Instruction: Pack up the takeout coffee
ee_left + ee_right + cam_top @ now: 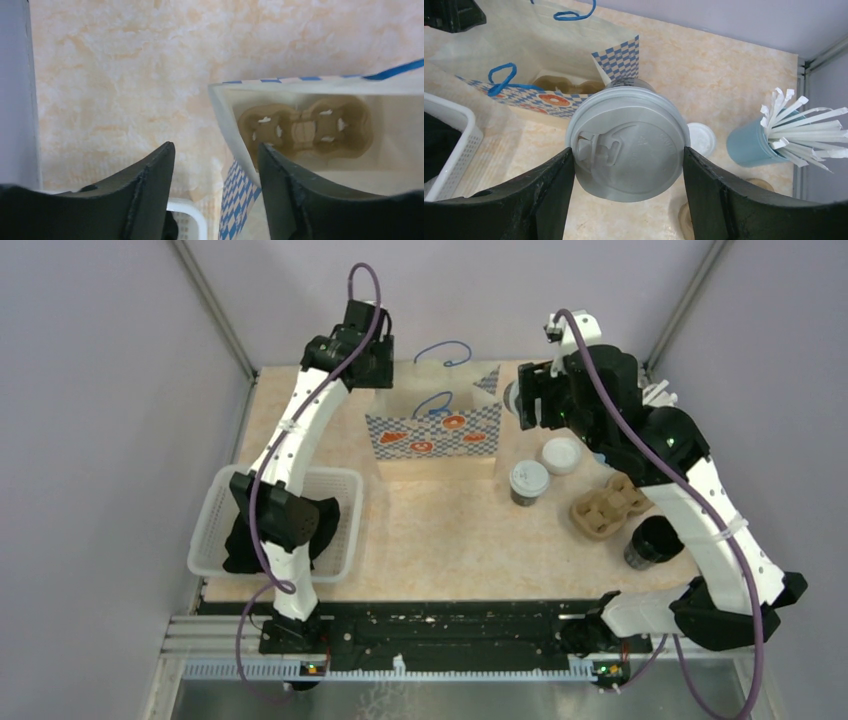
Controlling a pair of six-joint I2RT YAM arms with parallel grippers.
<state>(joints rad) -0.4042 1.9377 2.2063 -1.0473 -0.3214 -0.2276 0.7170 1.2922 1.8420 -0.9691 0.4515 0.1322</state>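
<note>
Right gripper (627,156) clamps one lidded takeaway cup (629,140), lid centred between both jaws, just beside the end of the checked paper bag (621,57). Left gripper (215,150): jaws spread, over the bag's rim.

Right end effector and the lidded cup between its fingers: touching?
Touching. Right wrist view: right end effector pinches the lidded cup at its lid rim, no gap either side.

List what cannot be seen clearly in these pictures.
- Held cup: most of its side, right wrist view, under its own lid.
- Basket: contents, top view, under the left arm.
- Tray inside bag: near edge, left wrist view, behind a finger.
</note>
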